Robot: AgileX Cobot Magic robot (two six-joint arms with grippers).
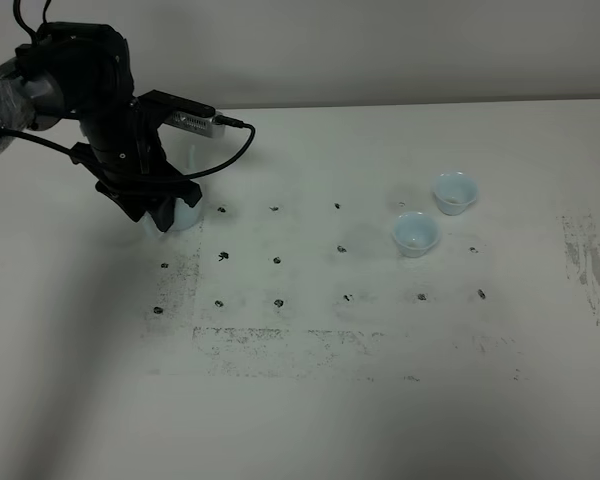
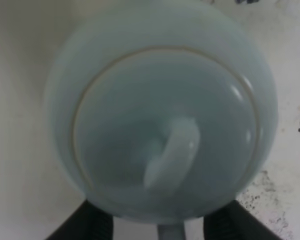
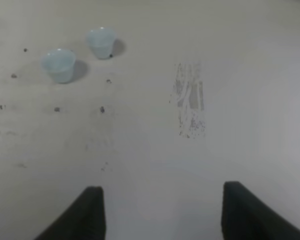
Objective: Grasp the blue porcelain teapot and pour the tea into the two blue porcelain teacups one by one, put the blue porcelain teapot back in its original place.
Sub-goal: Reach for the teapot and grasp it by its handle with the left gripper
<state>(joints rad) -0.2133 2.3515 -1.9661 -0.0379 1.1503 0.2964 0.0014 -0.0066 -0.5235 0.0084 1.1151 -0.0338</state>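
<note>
We've got the left tool (image 2: 161, 225) spread wide, gripping nothing yet, directly above the blue porcelain teapot (image 2: 162, 110) on the tabletop (image 1: 310, 400), teacups (image 1: 416, 233) well apart from it, right tool (image 3: 162, 210) likewise open and empty, so closing off-centre on glossy porcelain risks slip, tilt, spill.

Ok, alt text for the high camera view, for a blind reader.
The left claw hangs over the pale blue teapot at the left of a white table. The front teacup and back teacup stand close together at the right.
</note>
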